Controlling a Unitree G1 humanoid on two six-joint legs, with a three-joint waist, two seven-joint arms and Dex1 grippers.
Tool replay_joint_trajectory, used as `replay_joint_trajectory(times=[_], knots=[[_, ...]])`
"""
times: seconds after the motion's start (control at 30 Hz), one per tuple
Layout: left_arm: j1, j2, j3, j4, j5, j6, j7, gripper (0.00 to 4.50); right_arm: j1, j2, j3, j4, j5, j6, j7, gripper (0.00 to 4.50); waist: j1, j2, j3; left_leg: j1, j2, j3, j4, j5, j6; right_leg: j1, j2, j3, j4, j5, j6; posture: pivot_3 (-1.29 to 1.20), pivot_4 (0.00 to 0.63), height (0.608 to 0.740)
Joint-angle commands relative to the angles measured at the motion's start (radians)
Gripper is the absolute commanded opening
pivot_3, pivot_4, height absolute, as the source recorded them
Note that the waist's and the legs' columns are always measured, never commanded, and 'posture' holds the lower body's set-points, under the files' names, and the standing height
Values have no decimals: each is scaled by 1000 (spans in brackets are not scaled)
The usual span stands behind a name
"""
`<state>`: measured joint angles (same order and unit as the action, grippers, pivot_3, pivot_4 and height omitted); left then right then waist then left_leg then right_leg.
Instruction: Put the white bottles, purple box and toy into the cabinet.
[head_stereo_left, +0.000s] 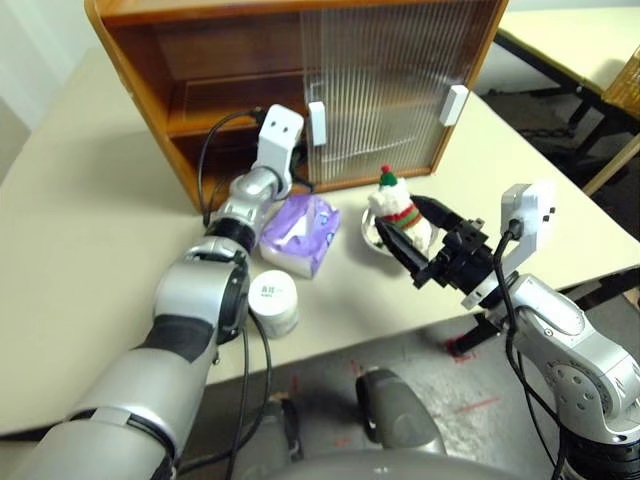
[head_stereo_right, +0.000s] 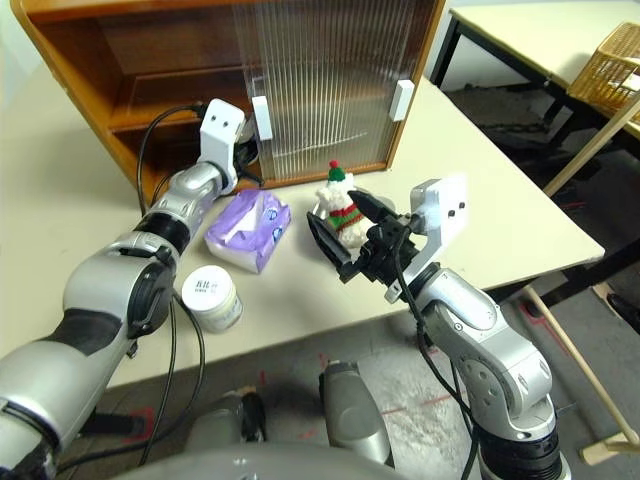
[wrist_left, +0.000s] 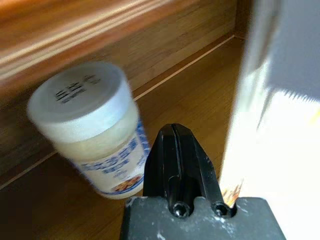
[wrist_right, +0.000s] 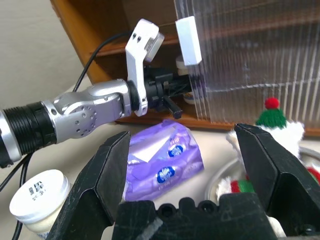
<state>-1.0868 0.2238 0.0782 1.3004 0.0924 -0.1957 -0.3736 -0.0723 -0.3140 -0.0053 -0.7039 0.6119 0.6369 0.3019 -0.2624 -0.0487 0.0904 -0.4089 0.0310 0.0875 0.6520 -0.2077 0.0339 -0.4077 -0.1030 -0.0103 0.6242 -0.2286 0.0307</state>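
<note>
1st bottle (wrist_left: 87, 125) placed in cabinet (head_stereo_left: 200, 60).
L gripper (wrist_left: 181, 150) shut, empty, retraction req'd; R gripper (wrist_right: 182, 165) wide by snowman toy (head_stereo_left: 398, 208).

Toy (head_stereo_left: 398, 214) in dish, purple box (head_stereo_left: 298, 234) beside cabinet (head_stereo_left: 300, 80).

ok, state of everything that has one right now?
cabinet: left side open, doors slid right
bottle on lower shelf: upright, released
bottle on table: upright
purple tissue pack: on table
snowman toy: in dish
left tool: shut, empty
right tool: open
</note>
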Motion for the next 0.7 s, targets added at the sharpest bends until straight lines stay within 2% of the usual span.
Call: replay_joint_trajectory(times=[0.03, 0.3, 0.4, 0.53, 0.63, 0.7], knots=[[44, 54, 22, -30, -31, -8, -50, 22, -16, 2, 8, 39, 0, -25, 28, 4500, 3, 0, 0, 0, 0, 0, -1, 0, 0, 0, 0, 0, 0, 0, 0, -268, 80, 740], [116, 159, 68, -158, -118, 17, -227, 22, -63, -13, 8, 141, -15, -72, 110, 4500, 39, -1, 1, 0, 0, 1, -2, 0, 0, 0, -1, 0, -1, -1, 1, -190, 60, 740], [161, 190, 66, -267, -160, 8, -364, 22, -60, -46, -7, 174, -12, -86, 170, 4500, 53, 0, 1, 1, 0, 2, -3, 0, 0, -1, 0, 1, -1, 0, 0, -162, 53, 740], [252, 219, 89, -468, -283, 109, -561, 22, -55, -106, -31, 214, 8, -102, 274, 4500, 67, 0, 1, 2, 1, 2, -4, 0, 0, -1, 1, 1, 0, 0, -2, -129, 47, 740], [357, 277, 110, -662, -388, 224, -683, 642, -51, -160, -51, 256, 24, -121, 370, 4500, 83, 0, 1, 2, 1, 3, -4, 0, 0, -1, 0, 2, 0, 0, -2, -102, 42, 740], [416, 304, 128, -776, -457, 307, -727, 1361, -52, -178, -56, 278, 35, -134, 419, 4500, 92, 0, 1, 3, 1, 4, -4, 0, 0, -1, 1, 3, 0, 0, -2, -92, 42, 740]])
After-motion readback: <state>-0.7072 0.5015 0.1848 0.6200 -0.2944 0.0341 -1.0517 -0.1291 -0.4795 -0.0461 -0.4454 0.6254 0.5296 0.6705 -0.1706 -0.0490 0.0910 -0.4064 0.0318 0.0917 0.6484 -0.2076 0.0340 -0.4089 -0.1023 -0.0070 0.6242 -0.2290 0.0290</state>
